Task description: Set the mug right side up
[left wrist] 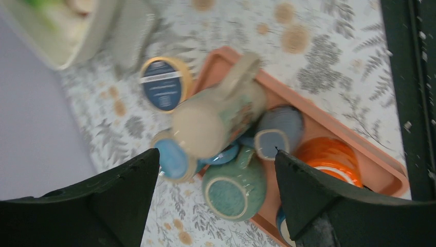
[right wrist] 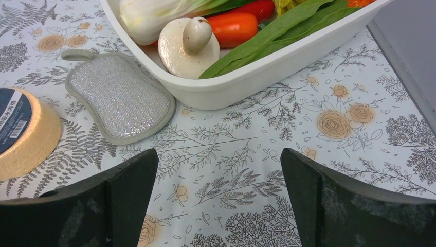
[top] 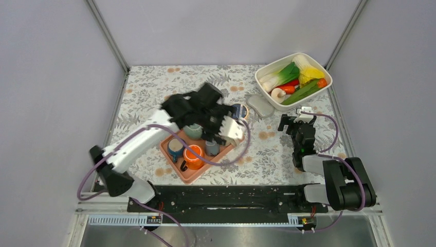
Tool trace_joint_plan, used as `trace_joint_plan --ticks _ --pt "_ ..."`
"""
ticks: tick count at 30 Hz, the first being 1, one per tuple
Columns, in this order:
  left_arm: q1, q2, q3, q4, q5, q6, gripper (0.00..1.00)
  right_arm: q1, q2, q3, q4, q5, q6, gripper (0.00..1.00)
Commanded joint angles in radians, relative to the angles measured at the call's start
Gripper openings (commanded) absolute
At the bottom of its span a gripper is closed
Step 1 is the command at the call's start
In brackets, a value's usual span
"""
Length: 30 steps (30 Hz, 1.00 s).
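A cream mug with an orange pattern is tilted and blurred, base toward the left wrist camera and handle up. It leans over the other mugs at the far edge of the salmon tray. It also shows in the top view. My left gripper is open well above it and grips nothing; in the top view it hangs over the tray. A green mug and a grey-blue mug stand base up. My right gripper is open and empty above the tablecloth.
An orange mug and a blue mug also sit in the tray. A tape roll and a grey scrubbing pad lie beyond it. A white tub of vegetables stands at the back right.
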Motion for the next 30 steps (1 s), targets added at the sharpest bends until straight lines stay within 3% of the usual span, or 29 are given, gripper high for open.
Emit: trace_joint_plan --ticks 1,8,18,23,28,30 --pt "-0.194 0.192 0.047 -0.247 -0.228 0.134 0.86 -0.003 -0.014 0.032 0.01 -0.014 -0.018 0.99" --pt "-0.288 0.408 0.164 -0.142 -0.315 0.161 0.88 -0.003 -0.012 0.039 -0.001 -0.015 -0.019 0.98" --pt "-0.273 0.569 0.213 -0.137 -0.434 0.184 0.69 -0.003 -0.01 0.055 -0.03 -0.016 -0.021 0.98" --pt "-0.266 0.619 0.237 -0.138 -0.425 0.17 0.67 -0.003 -0.008 0.058 -0.033 -0.017 -0.021 0.99" --pt "-0.263 0.663 0.249 -0.121 -0.459 0.166 0.52 -0.004 -0.008 0.057 -0.033 -0.015 -0.02 0.99" --pt "-0.262 0.667 0.246 -0.129 -0.46 0.169 0.38 -0.003 -0.007 0.058 -0.033 -0.015 -0.021 0.99"
